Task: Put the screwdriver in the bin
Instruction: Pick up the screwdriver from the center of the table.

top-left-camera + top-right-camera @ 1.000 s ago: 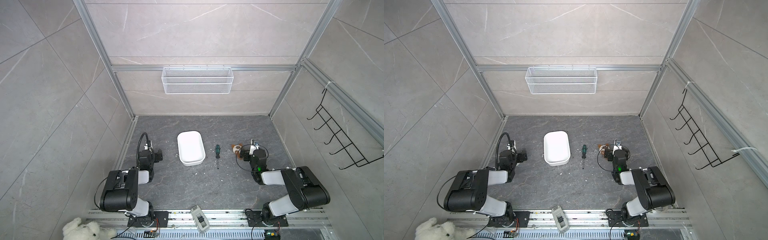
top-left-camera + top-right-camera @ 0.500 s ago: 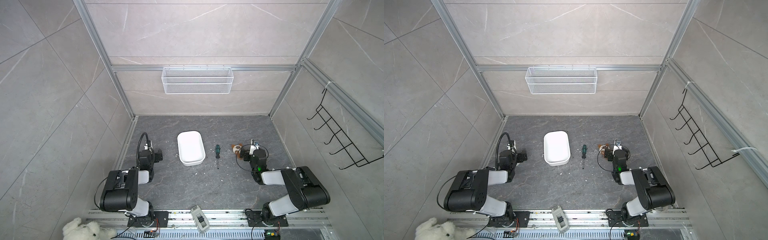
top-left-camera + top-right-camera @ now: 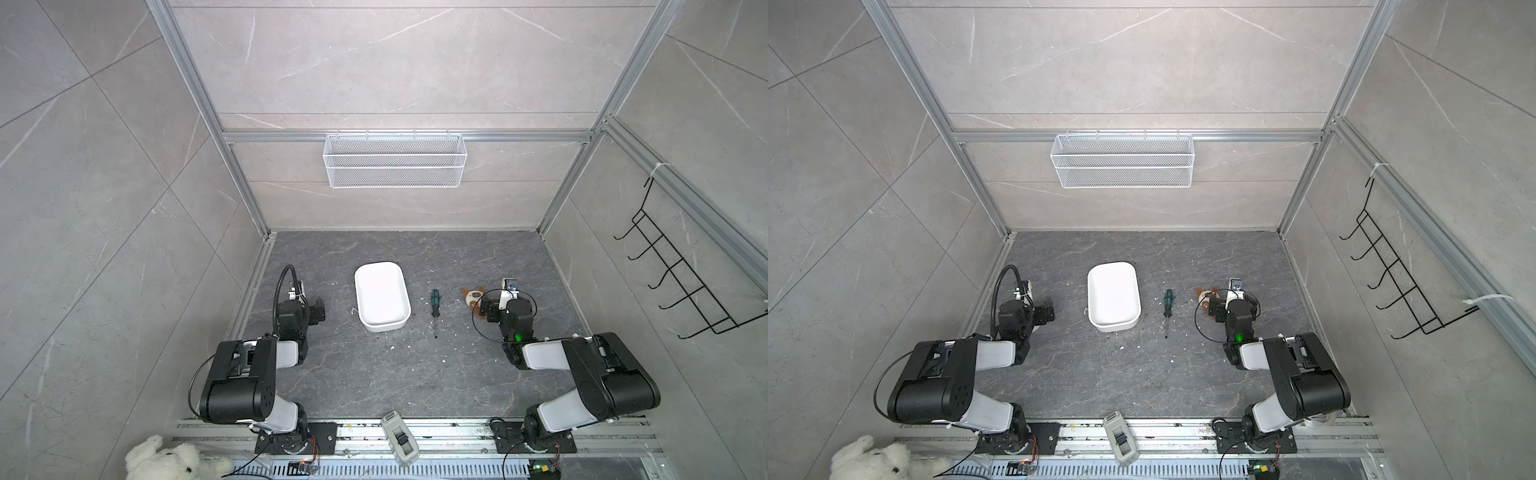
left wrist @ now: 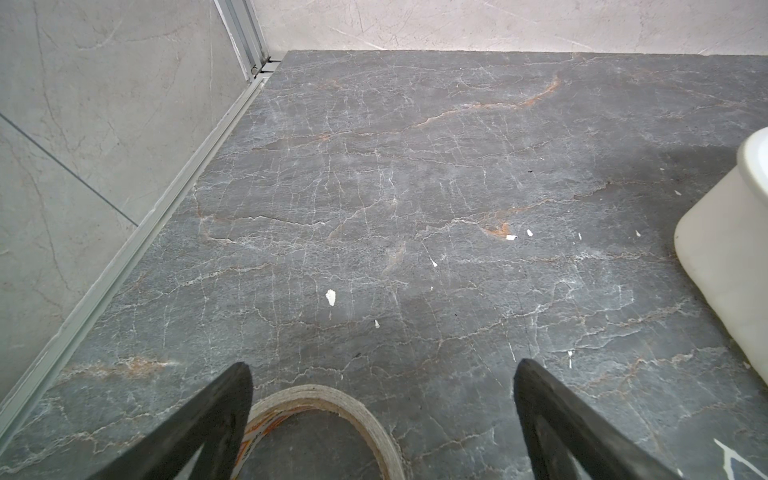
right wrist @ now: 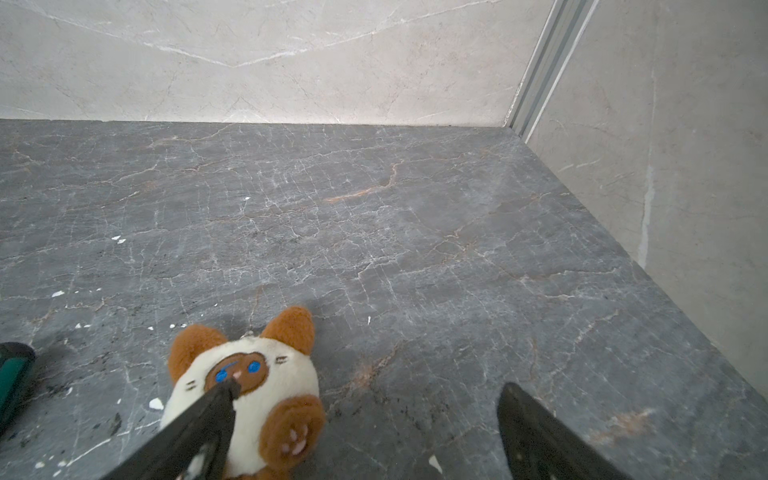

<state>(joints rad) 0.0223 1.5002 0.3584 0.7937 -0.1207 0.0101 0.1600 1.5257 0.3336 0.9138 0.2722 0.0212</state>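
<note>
The screwdriver (image 3: 434,309) (image 3: 1168,309), with a green-and-black handle and a thin shaft, lies flat on the dark floor in both top views. It is just right of the white bin (image 3: 381,295) (image 3: 1113,297), which holds nothing. My left gripper (image 3: 316,311) (image 4: 382,370) rests low to the left of the bin, open, with only floor and part of a tape roll between its fingers. The bin's wall (image 4: 731,266) shows at the edge of the left wrist view. My right gripper (image 3: 487,309) (image 5: 370,388) sits right of the screwdriver, open and empty. The handle's end (image 5: 12,374) shows in the right wrist view.
A small brown-and-cream cat plush (image 5: 270,374) (image 3: 471,297) lies under one right finger. A tape roll (image 4: 332,399) lies below the left gripper. A wire-mesh basket (image 3: 395,160) hangs on the back wall and a black hook rack (image 3: 685,286) on the right wall. A white teddy (image 3: 166,461) lies at the front left.
</note>
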